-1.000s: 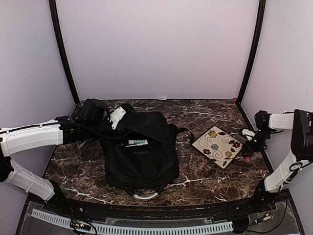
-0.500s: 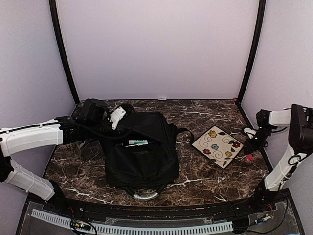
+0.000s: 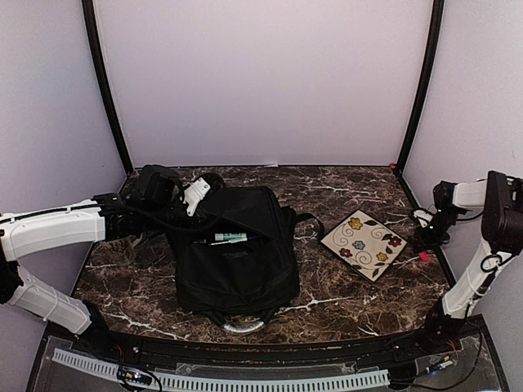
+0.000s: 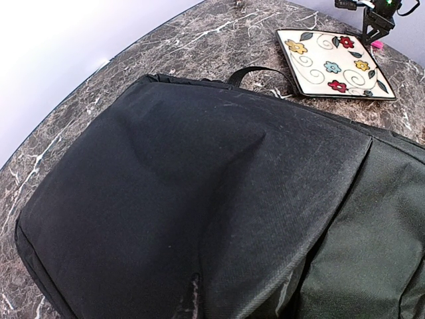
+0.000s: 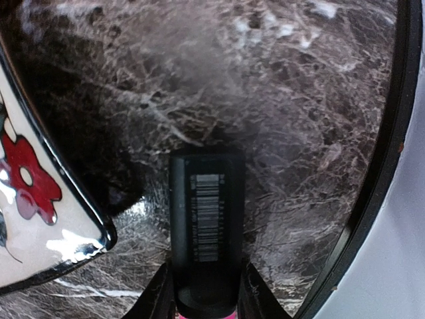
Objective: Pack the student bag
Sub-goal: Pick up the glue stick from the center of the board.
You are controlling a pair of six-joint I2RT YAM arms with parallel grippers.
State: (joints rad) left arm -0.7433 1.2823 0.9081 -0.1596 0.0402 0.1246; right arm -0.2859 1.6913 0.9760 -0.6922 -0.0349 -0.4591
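Right wrist view puts the right claw (image 5: 202,296) closest to you. Its two fingers press against either side of the black tube (image 5: 204,219), so it is grasping the tube, but only at the pink-capped tail. The barcoded length sticks out ahead of the fingers. You cannot tell from here whether the tube has left the table (image 5: 279,106).

A hold that far back will probably let the tube droop or pivot, so lift slowly and watch the free end.

Rise straight up before you swing. The corner of the flowered plate (image 5: 46,252) sits just beside the tube on one side, and the black edge rail (image 5: 372,199) runs close on the other. A sideways drag could clip either.

Farther in, the top external view shows the student bag (image 3: 237,269) lying flat in the middle of the table. Its loop handle points toward the arm bases, and it is well apart from the tube, with the plate between them. Its mouth gapes near the far end, where a green-and-white item (image 3: 230,238) already rests.

Bring the tube in over the plate and lead with the free end. Aim into that gap beside the item, and let go only once most of the length is inside.

At the bag's far-left corner, the left claw (image 3: 194,194) is clenched and looks to be pinching the fabric so the flap is raised. Hold it steady so the opening does not sag.
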